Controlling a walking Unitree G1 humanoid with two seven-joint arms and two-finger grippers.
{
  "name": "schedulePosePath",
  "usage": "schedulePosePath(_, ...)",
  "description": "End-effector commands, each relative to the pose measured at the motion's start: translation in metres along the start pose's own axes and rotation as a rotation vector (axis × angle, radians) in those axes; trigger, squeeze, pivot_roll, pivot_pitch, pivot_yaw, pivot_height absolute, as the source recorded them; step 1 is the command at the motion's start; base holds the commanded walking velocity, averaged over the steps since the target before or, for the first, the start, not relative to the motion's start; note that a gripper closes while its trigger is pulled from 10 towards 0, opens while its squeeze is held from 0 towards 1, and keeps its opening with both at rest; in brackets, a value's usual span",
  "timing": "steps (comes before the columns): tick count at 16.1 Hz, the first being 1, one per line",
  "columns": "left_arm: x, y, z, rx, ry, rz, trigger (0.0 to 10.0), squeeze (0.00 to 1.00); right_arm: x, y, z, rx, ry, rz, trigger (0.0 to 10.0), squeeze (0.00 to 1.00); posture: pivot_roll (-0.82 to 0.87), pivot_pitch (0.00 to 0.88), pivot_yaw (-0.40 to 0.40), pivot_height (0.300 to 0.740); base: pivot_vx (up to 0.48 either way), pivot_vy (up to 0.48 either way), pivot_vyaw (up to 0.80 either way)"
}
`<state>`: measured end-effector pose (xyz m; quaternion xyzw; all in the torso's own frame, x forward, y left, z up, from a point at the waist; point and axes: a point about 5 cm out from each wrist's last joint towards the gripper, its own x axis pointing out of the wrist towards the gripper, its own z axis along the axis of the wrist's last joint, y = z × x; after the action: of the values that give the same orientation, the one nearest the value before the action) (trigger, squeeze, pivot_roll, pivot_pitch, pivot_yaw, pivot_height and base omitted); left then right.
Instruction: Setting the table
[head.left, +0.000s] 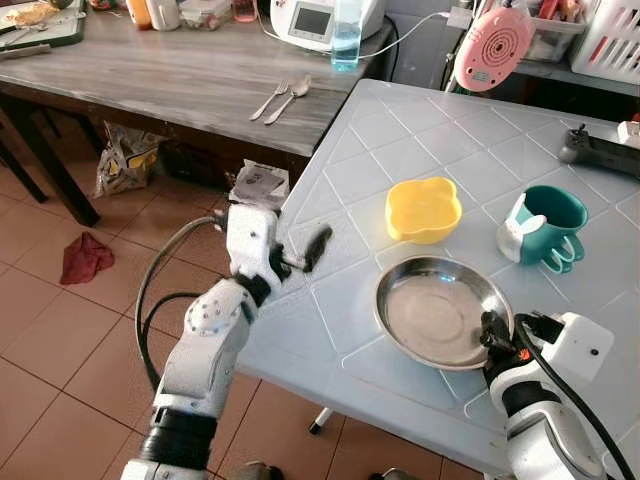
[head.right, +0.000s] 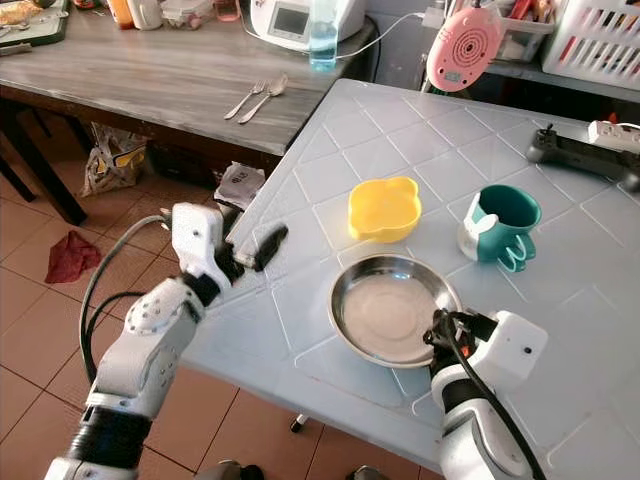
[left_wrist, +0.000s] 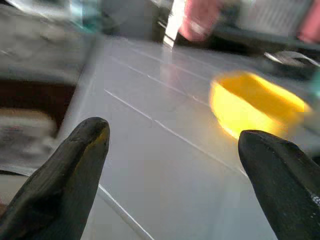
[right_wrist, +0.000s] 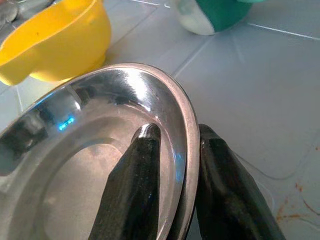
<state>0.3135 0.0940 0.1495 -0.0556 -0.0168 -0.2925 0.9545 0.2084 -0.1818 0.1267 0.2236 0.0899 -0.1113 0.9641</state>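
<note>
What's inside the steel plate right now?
Nothing lies in the steel plate; its bare basin shows. The right gripper pinches its rim, one finger inside, the other outside. The table beneath the plate is covered.

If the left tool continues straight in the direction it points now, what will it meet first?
Probably the yellow bowl. The left tool is open over the edge of the light blue table, and its wrist view looks across bare tabletop toward the bowl, slightly off centre, so depth is uncertain.

Yellow bowl (head.left: 423, 208) — teal mug (head.left: 548, 225) — silver plate (head.left: 440, 310)
</note>
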Motion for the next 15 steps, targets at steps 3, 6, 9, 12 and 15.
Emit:
schedulePosePath(3,-0.008,-0.012,-0.008,-0.018,0.072,-0.163,10.0,0.0,-0.001,-0.005,-0.004,0.011,0.029,-0.038,10.0,1.0,-0.02,0.131,-0.009,0.714,0.0,0.0,0.0)
schedulePosePath(6,-0.011,-0.012,-0.01,-0.022,0.111,-0.237,10.0,0.0,-0.001,-0.008,-0.003,0.001,0.044,-0.044,10.0,1.0,-0.02,0.132,-0.007,0.714,0.0,0.0,0.0)
schedulePosePath(9,-0.011,-0.014,-0.008,-0.034,0.135,-0.328,10.0,0.0,-0.001,-0.01,-0.003,-0.002,0.078,-0.038,10.0,1.0,-0.02,0.132,-0.007,0.714,0.0,0.0,0.0)
schedulePosePath(12,-0.012,-0.014,-0.006,-0.043,0.162,-0.394,10.0,0.0,0.001,-0.008,0.011,-0.005,0.062,-0.046,10.0,1.0,-0.03,0.136,-0.006,0.714,0.0,0.0,0.0)
schedulePosePath(15,-0.016,-0.017,-0.01,-0.053,0.201,-0.455,10.0,0.0,-0.002,0.001,0.018,-0.011,0.077,-0.048,10.0,1.0,-0.03,0.137,-0.005,0.714,0.0,0.0,0.0)
